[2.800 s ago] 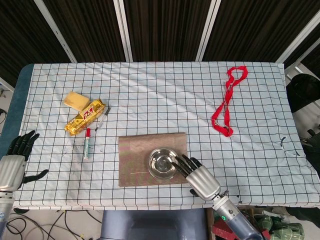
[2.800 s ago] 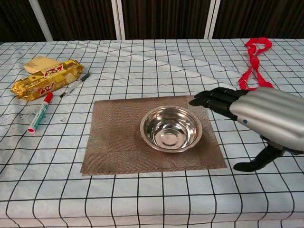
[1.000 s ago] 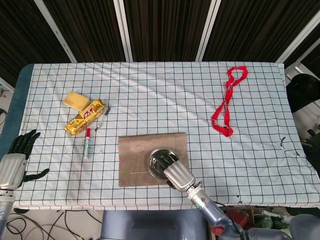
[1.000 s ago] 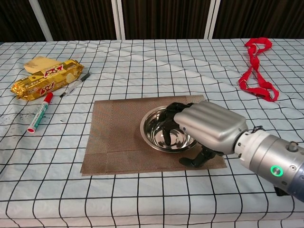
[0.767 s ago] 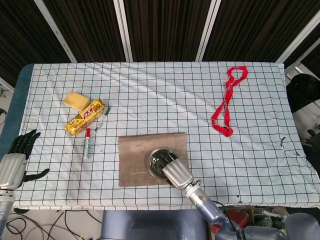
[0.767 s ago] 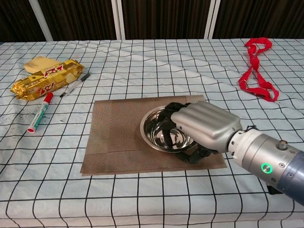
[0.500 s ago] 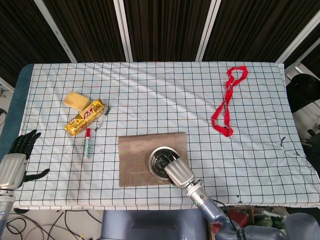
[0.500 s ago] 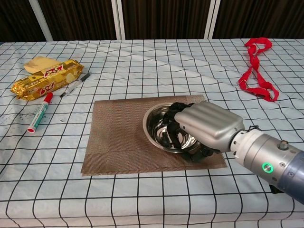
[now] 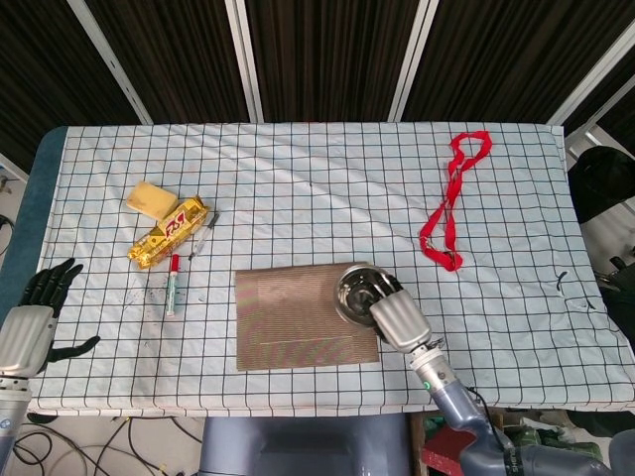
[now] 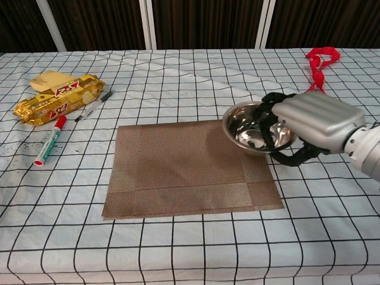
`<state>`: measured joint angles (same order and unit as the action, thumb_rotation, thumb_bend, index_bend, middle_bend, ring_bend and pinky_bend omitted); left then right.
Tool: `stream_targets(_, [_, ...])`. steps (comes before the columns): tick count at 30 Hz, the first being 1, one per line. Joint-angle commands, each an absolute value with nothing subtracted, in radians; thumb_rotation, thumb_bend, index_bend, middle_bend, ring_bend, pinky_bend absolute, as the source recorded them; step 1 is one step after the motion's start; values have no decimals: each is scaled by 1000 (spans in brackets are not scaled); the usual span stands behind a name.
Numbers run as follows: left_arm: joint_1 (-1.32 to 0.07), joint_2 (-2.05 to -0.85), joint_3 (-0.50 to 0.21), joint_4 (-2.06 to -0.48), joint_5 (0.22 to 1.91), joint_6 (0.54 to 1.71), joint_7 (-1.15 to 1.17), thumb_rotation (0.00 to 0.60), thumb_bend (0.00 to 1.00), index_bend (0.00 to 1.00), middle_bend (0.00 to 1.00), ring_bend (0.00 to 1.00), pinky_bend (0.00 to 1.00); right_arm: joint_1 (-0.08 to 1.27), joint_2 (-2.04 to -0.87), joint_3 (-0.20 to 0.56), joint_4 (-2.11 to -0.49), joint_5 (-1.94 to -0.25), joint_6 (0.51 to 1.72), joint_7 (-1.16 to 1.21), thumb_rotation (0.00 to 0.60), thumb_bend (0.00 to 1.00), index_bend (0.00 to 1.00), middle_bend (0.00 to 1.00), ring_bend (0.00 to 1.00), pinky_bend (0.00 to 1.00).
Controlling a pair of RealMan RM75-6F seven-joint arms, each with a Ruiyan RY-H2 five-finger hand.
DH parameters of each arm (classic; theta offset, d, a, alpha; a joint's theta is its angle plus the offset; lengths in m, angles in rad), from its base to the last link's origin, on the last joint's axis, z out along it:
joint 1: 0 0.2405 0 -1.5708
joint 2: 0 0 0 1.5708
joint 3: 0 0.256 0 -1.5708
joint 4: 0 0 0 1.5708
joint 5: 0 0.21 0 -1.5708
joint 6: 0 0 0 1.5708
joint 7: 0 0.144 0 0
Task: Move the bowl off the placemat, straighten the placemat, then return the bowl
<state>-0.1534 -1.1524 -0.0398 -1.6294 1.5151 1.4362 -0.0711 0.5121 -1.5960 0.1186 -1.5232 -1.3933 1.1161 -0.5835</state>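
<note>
A shiny steel bowl (image 10: pixel 248 128) (image 9: pixel 351 291) hangs tilted in the air over the right edge of the brown woven placemat (image 10: pixel 178 169) (image 9: pixel 298 317). My right hand (image 10: pixel 309 127) (image 9: pixel 395 315) grips its right rim, fingers inside the bowl and thumb beneath. The placemat lies slightly skewed on the checked tablecloth, bare of objects. My left hand (image 9: pixel 35 312) hovers over the table's left front edge with its fingers spread, holding nothing; the chest view does not show it.
A gold snack packet (image 10: pixel 56 101) (image 9: pixel 169 231), a yellow sponge (image 9: pixel 151 199), a red-capped marker (image 10: pixel 48 141) (image 9: pixel 173 283) and a thin pen (image 10: pixel 94 105) lie at the left. A red strap (image 9: pixel 448 201) (image 10: pixel 319 62) lies at the right.
My right hand closed on the bowl's rim, lifted it off the placemat's middle and carried it right and away from me. The left hand stayed put.
</note>
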Motion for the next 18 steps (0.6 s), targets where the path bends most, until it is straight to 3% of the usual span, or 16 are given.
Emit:
stream_targets(1, [-153, -1154, -38, -1629, 1518, 1436, -66, 600, 16, 0, 0, 0, 0, 485, -1541, 116, -1525, -1377, 1141, -562, 600, 421, 680, 192, 66, 194])
stream_targets(8, [-150, -1159, -32, -1631, 1528, 1443, -60, 600, 16, 0, 0, 0, 0, 444, -1484, 94, -1510, -1351, 1163, -536, 600, 404, 680, 189, 65, 193])
stream_targets(11, [-149, -1161, -30, -1630, 1531, 1446, -58, 600, 16, 0, 0, 0, 0, 433, -1472, 81, -1505, -1340, 1160, -538, 600, 292, 639, 155, 60, 192])
stream_targets(13, [-148, -1161, -29, -1630, 1533, 1448, -57, 600, 16, 0, 0, 0, 0, 426, -1464, 73, -1506, -1332, 1160, -549, 600, 221, 524, 125, 50, 188])
stream_targets(18, [-146, -1161, -27, -1630, 1535, 1451, -55, 600, 16, 0, 0, 0, 0, 416, -1460, 57, -1514, -1350, 1185, -585, 600, 151, 274, 67, 28, 186])
